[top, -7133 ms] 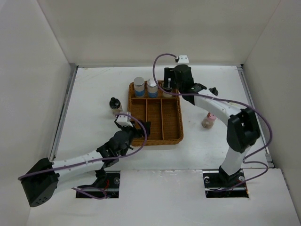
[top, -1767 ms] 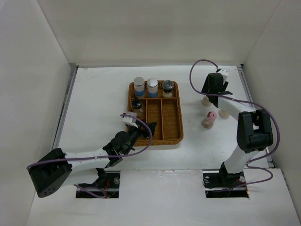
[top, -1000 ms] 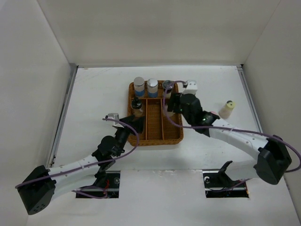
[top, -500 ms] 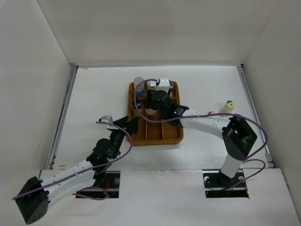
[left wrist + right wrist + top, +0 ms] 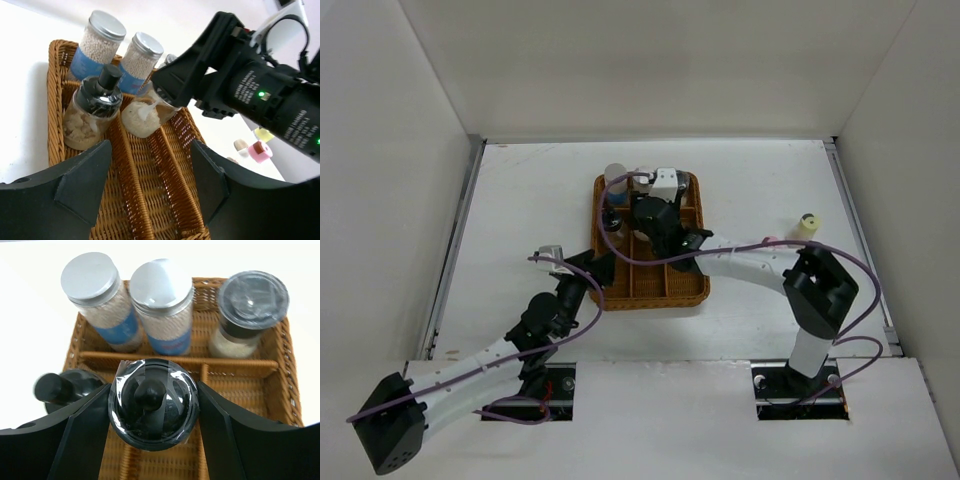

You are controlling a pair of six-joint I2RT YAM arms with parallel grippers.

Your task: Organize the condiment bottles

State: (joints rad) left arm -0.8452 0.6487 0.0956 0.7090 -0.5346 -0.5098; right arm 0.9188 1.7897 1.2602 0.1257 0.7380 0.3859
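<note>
My right gripper (image 5: 153, 412) is shut on a dark-lidded jar (image 5: 150, 390) with a knob on its cap. It holds the jar tilted, low over the middle of the wicker tray (image 5: 286, 371). Beside it stands another dark-knobbed jar (image 5: 95, 107). Two silver-capped, blue-labelled jars (image 5: 97, 300) (image 5: 162, 305) and a clear-topped dark jar (image 5: 250, 310) fill the tray's far row. My left gripper (image 5: 150, 185) hangs open over the tray's near end with nothing between its fingers. A cream-capped bottle (image 5: 805, 227) and a pink-capped one (image 5: 260, 151) stand on the table to the right.
The tray (image 5: 655, 302) has three long compartments divided by wicker ridges. My right forearm (image 5: 740, 262) stretches across the table from the right, over the tray's right edge. White walls enclose the table on three sides.
My right arm has carried the dark-lidded jar leftward from the tray's right edge to its middle. My left gripper has drawn back a little toward the tray's near left corner.
</note>
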